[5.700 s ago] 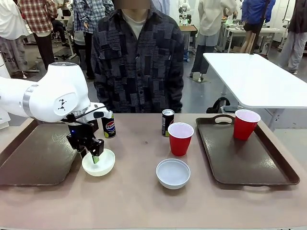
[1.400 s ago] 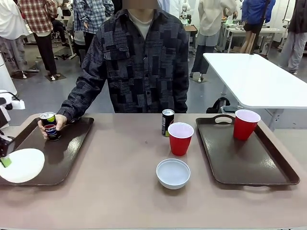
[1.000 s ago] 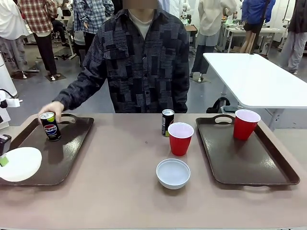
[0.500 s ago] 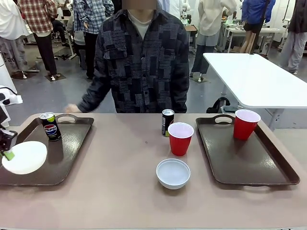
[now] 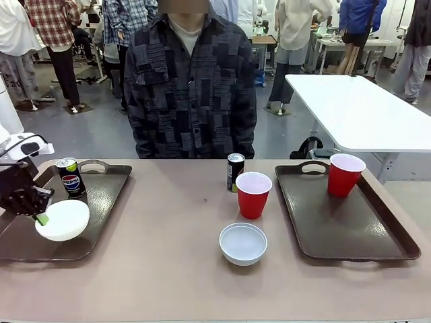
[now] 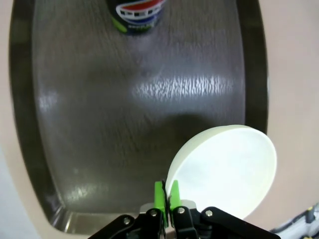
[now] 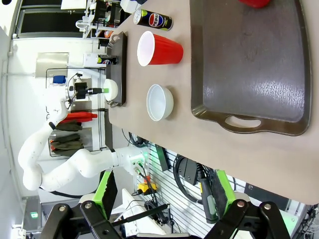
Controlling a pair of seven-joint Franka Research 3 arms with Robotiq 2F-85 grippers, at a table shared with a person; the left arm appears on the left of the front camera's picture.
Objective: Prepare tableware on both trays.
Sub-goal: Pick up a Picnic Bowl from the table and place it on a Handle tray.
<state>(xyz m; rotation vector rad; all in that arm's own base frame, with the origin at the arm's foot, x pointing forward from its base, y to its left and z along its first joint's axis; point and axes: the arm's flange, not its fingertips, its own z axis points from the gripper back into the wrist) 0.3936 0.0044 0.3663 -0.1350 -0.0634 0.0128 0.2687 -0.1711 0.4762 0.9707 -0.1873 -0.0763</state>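
Left wrist view first: shows the left gripper (image 6: 167,188) pinched narrow, green pads (image 6: 158,193) closed on the rim of a white bowl (image 6: 224,169). Holds that bowl on a slant above the near end of the left tray (image 6: 99,124), seemingly overlapping the tray's raised rim toward bare table; cannot tell whether it touches the tray floor. Finds the Pepsi can (image 6: 137,15) upright at the tray's far end, apart from the bowl. Front view adds the wider layout: the other bowl (image 5: 243,243), a red cup (image 5: 253,194) and a second can (image 5: 235,171) waiting on the table between the trays, another red cup (image 5: 345,173) already on the right tray (image 5: 377,235), and the person (image 5: 192,87) standing at the far side. Right wrist view supplies the right gripper (image 7: 162,191), spread wide, gripping nothing, set well back from the table's near edge. Likely trouble: thin edge grip, so could slip or swing during lowering; if let go on a slant or astride the rim, could rock, tip over or slide off onto the table. Probably needs shifting inward and levelling before release.
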